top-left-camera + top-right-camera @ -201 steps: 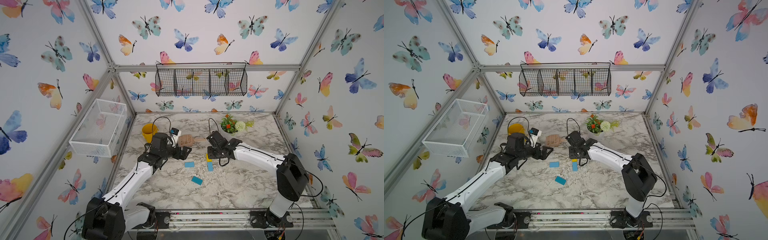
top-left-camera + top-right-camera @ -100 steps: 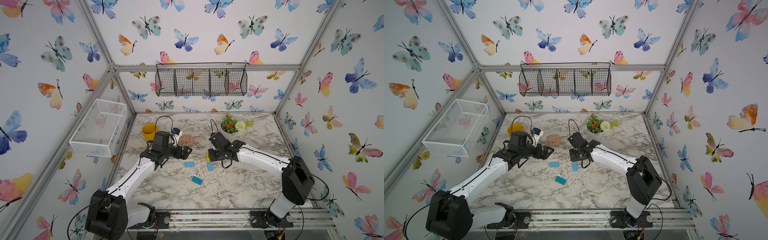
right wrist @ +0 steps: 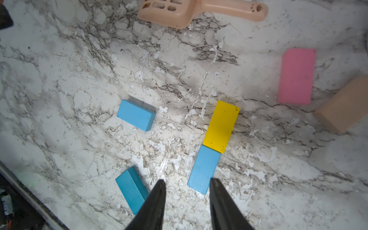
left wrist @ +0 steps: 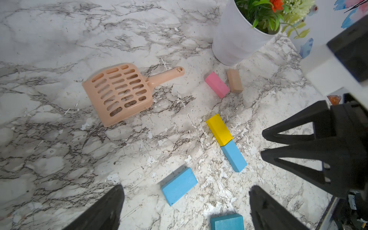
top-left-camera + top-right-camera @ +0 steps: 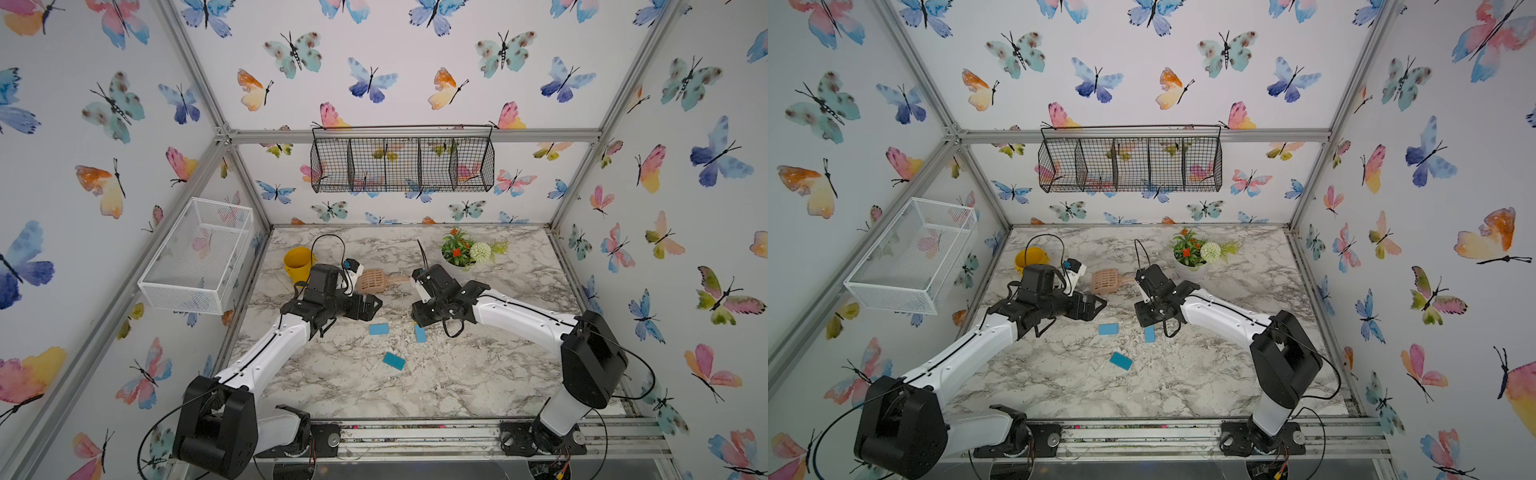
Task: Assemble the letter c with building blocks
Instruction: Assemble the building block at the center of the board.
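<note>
My left gripper [image 4: 185, 209] hangs wide open and empty, a flat light blue rectangular block [image 4: 179, 186] lying just ahead of its fingers on the marble tabletop [image 4: 59, 139]. My right gripper [image 3: 187, 180] is partly open, holding nothing, beside the second light blue block [image 3: 204, 169], which butts end to end against the yellow rectangular block [image 3: 221, 126]. The teal block [image 3: 130, 189] lies apart. The pink block [image 3: 296, 76] and tan wood block [image 3: 344, 107] sit together farther off.

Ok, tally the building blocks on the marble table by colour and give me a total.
Pink rectangular block: 1
Yellow rectangular block: 1
Tan wooden rectangular block: 1
Light blue rectangular blocks: 2
Teal rectangular block: 1
Total: 6
</note>
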Available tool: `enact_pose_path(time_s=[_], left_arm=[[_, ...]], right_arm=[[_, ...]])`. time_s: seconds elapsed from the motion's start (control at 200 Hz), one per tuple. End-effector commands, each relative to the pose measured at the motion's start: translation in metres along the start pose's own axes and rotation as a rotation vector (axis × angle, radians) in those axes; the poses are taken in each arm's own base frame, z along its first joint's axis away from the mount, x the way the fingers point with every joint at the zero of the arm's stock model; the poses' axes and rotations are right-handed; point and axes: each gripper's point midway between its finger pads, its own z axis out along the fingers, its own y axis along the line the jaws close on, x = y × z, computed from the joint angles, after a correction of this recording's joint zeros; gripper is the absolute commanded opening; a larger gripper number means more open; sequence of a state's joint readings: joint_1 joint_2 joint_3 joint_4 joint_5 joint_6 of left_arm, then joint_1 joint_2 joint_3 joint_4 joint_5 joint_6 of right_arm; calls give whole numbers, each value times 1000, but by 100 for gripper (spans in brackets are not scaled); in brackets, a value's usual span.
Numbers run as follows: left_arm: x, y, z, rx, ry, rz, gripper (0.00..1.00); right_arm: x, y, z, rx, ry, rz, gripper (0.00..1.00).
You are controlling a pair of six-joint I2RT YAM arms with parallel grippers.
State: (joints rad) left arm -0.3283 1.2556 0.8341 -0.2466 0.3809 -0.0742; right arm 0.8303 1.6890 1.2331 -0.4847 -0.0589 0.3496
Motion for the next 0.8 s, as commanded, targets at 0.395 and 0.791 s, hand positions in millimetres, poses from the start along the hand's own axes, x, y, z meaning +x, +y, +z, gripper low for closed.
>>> enact_pose_path(time_s=[0.395, 0.791], left_arm=[[-2, 0, -12, -22, -1, -4, 98], [-6, -6, -12, 22, -22, -14, 98]], right_arm=[[-2, -58, -13, 77, -4, 124, 46], [7, -92, -24, 141, -28, 247, 53]])
